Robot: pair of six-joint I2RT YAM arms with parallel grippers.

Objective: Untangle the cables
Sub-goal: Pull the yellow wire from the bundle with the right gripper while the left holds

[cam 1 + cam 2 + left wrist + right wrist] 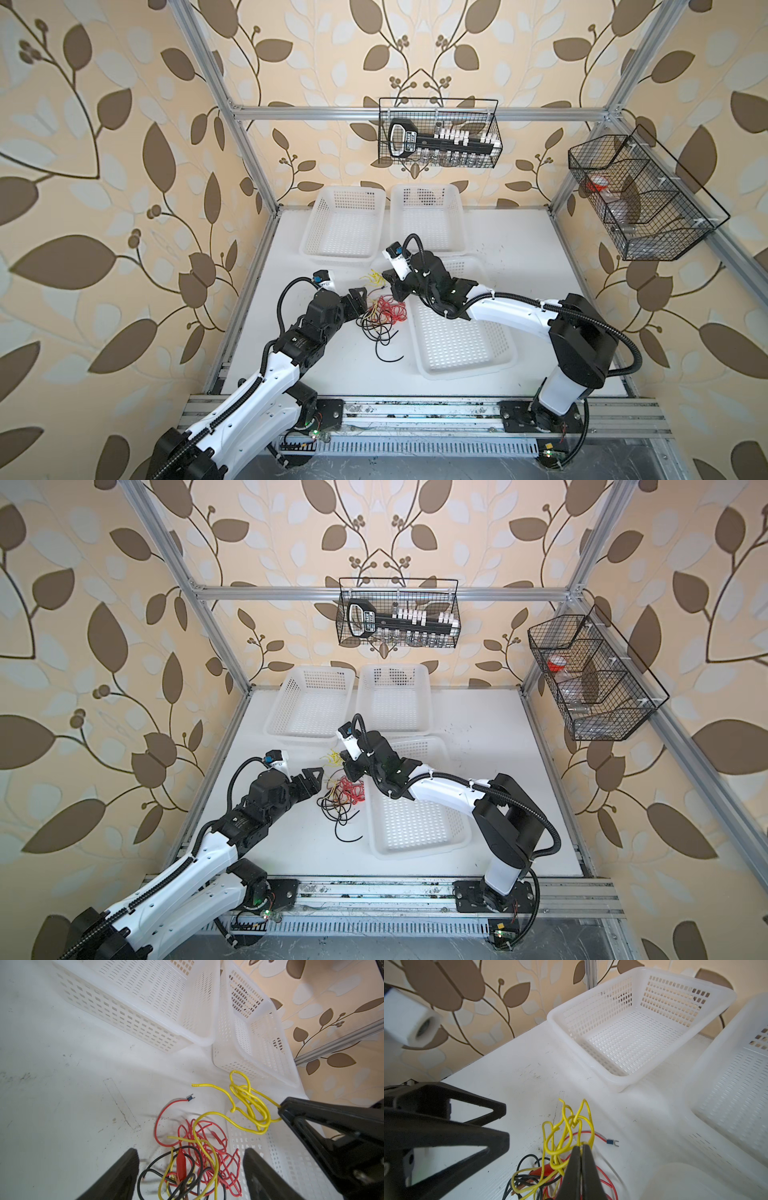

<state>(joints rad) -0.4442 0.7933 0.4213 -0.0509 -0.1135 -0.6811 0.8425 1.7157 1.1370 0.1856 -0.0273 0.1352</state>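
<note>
The yellow cable (564,1126) is pinched by the clenched right gripper (581,1147) at 1 o'clock of the cables (380,316) heaped on the table (332,365); the released left gripper (191,1153), held at 9 o'clock, probably must be closed on the rest for counter-pull.

left arm (266,376) & right arm (511,311) alike: white shell links, black joint housings, ribbed black hose (623,337) zip-tied along each. black base plates (330,409) bolted on the alu rail (415,409), green led boards (314,435) by it. fingers (446,1136): black hollow triangle frames. wrist cams (322,279) white w/ blue.
</note>
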